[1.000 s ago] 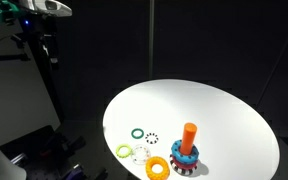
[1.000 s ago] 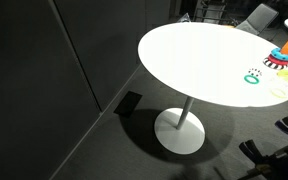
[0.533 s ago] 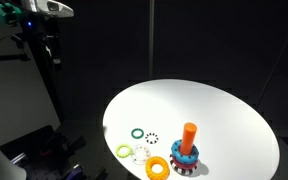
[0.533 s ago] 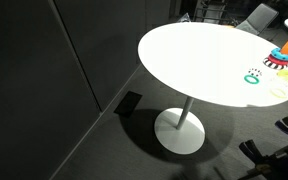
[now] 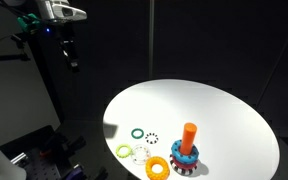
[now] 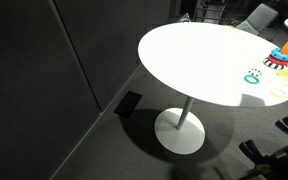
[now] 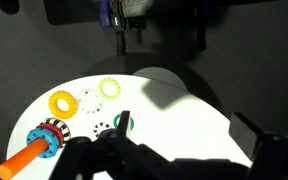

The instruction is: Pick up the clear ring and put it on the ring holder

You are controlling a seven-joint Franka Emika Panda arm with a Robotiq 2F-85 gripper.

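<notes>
Reach step, judged: gripper [image 5: 73, 60] hung high, jaws wide, empty. Untouched clear ring [image 5: 140, 155] lay 9 o'clock of ring holder [image 5: 187, 148]. Next called for descent, centred over ring.

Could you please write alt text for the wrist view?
An open gripper hangs high above a round white table. At the table's left lie several loose rings, among them the clear ring, beside the ring holder with its orange peg.

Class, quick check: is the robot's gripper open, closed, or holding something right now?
Gripper: open, holding nothing.
</notes>
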